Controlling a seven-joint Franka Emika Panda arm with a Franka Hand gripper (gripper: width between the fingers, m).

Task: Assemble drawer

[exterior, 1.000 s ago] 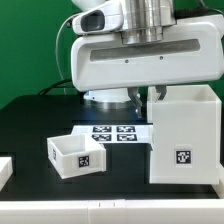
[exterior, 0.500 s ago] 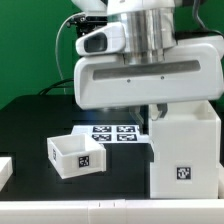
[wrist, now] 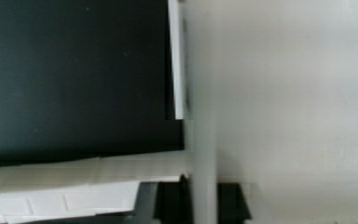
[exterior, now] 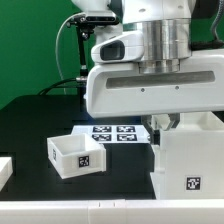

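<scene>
Your robot's arm [exterior: 150,80] fills the upper part of the exterior view, its bulky white body hanging over a tall white box [exterior: 190,160] on the exterior view's right. From this view, most of the hand is in plain sight.

In the blurred wrist view, the hand [wrist: 199,200] straddles a thin upright wall of the box. Its two dark fingers [wrist: 158,205] sit close against either side of that wall and pinch it. The hand is opened only as wide as the wall is thick. The box's pale side fills much of this view, with the black surface [wrist: 69,80] beside it.

The drawer [exterior: 75,155] rests on the black surface toward the exterior view's left. Its open side faces up and its square tag faces the camera. It lies well apart from the box, and nothing touches it. The marker board [exterior: 120,133] lies flat just behind the drawer, between it and the box.
</scene>
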